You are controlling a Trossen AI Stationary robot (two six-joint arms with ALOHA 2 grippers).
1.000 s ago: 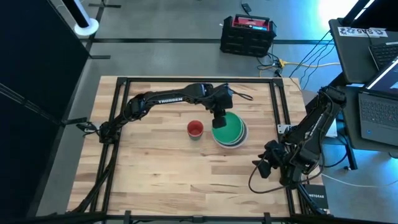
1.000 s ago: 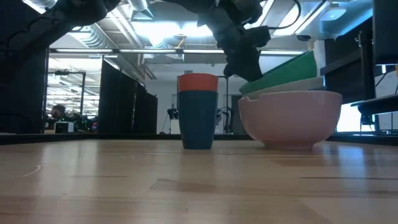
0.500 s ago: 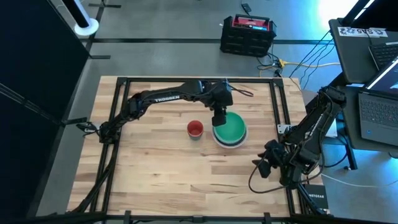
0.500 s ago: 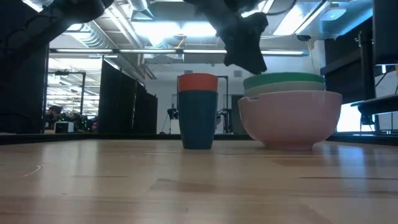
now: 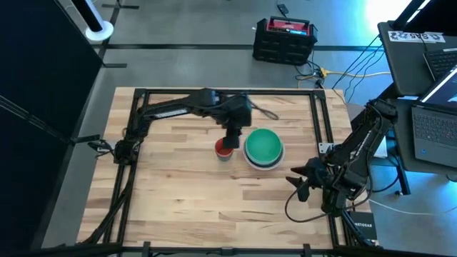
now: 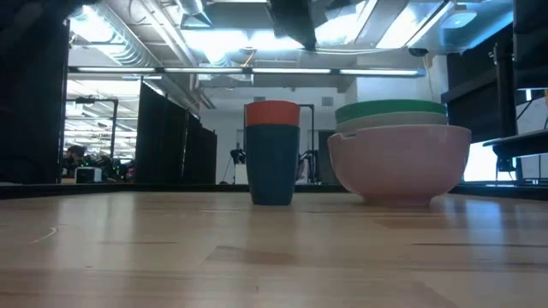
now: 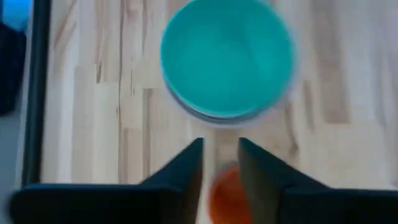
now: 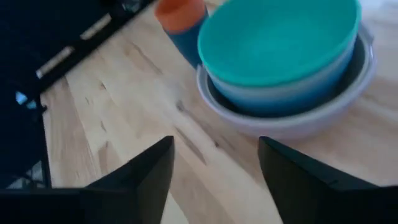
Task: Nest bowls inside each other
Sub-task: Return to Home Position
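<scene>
The bowls stand nested mid-table: a green bowl (image 5: 263, 145) lies level on top, over a light blue one (image 8: 292, 87) and a grey-white one (image 6: 385, 124), all inside the large pink bowl (image 6: 400, 162). To their left a red cup (image 6: 272, 112) sits in a dark blue one (image 6: 272, 167), which stands on the table. My left gripper (image 7: 221, 155) hangs open high above the red cup (image 7: 225, 193), touching nothing. My right gripper (image 8: 214, 168) waits open near the table's right edge, aimed at the stack.
A black frame rail (image 5: 214, 91) runs around the wooden table. My right arm (image 5: 350, 153) and its cables crowd the right edge. Bare wood lies in front of the bowls (image 5: 214, 200) and on the left half.
My left gripper has let go of the green bowl's left rim. The bowl, tilted before, has dropped level into the stack. The gripper then rose and drew back toward the table's left, over the red cup. My right gripper has turned a little in place.
</scene>
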